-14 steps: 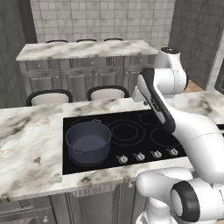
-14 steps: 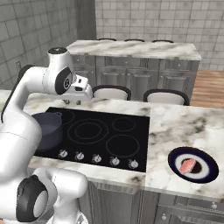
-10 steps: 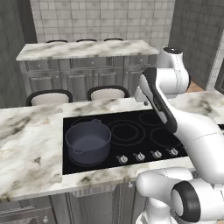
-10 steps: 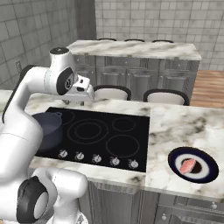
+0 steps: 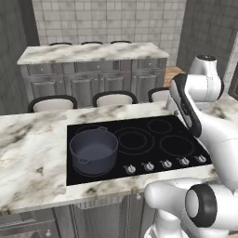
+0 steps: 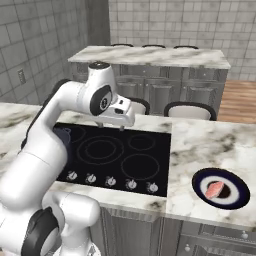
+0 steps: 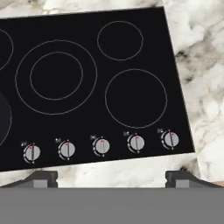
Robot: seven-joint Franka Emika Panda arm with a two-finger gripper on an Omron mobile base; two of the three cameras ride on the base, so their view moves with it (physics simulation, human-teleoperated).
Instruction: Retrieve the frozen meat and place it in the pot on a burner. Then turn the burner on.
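Swinging slightly rightward since the earlier frame, the claw (image 6: 111, 125) hangs above the cooktop (image 6: 120, 160), fingers (image 7: 41, 178) spread apart, holding nothing. Frozen meat (image 6: 215, 189) lies on a dark plate (image 6: 240, 197) on the table (image 6: 210, 145), well apart from the pot (image 5: 94, 149) on its burner (image 5: 76, 173).

The white arm is bent at the elbow, with the wrist held level. The tool (image 7: 112, 177) points straight down, its fingers spread wide and holding nothing.
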